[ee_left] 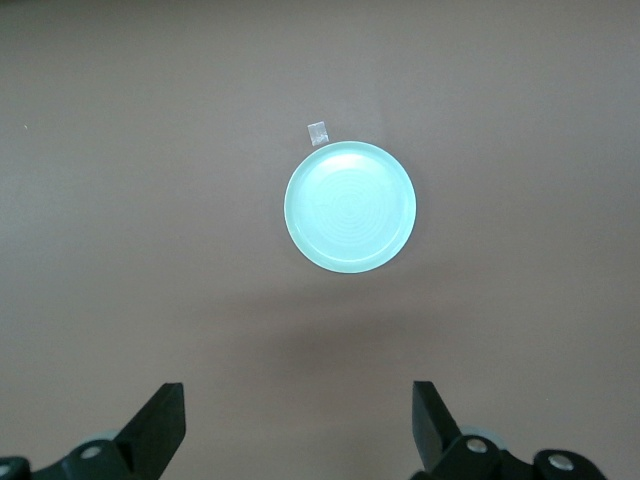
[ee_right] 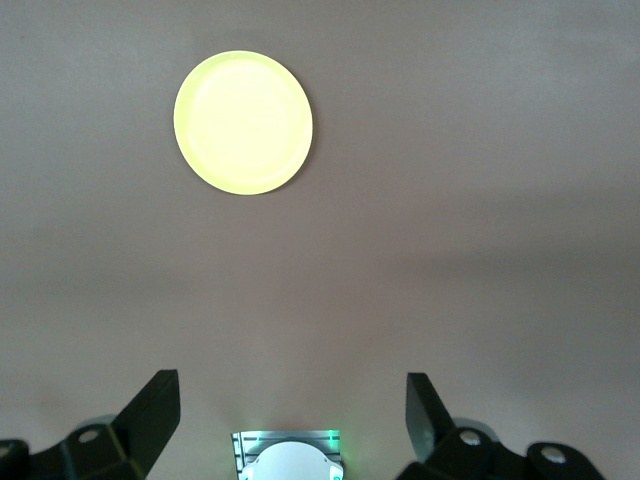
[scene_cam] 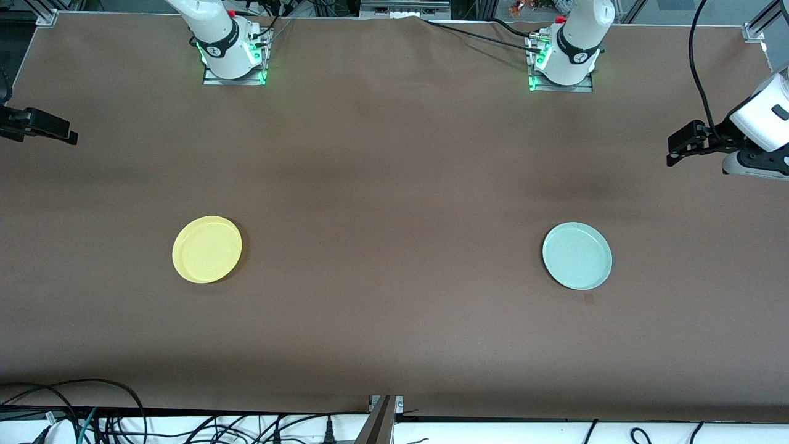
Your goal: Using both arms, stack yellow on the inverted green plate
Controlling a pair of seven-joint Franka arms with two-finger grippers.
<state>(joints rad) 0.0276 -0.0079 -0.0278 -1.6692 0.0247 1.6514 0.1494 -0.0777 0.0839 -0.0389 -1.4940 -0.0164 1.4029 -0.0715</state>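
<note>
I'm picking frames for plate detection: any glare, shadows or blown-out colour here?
Front view: even light, broad soft shadows on the table, both plates clear. Right wrist view: yellow plate overexposed, rim detail lost. Left wrist view: green plate sharp, rings visible, faint shadow beside it.

Brown table, matte surface. Yellow plate lies flat, rim up, toward the right arm's end. Green plate lies flat, rim down, toward the left arm's end, well apart. Small tape square just beside the green plate, nearer the front camera.
</note>
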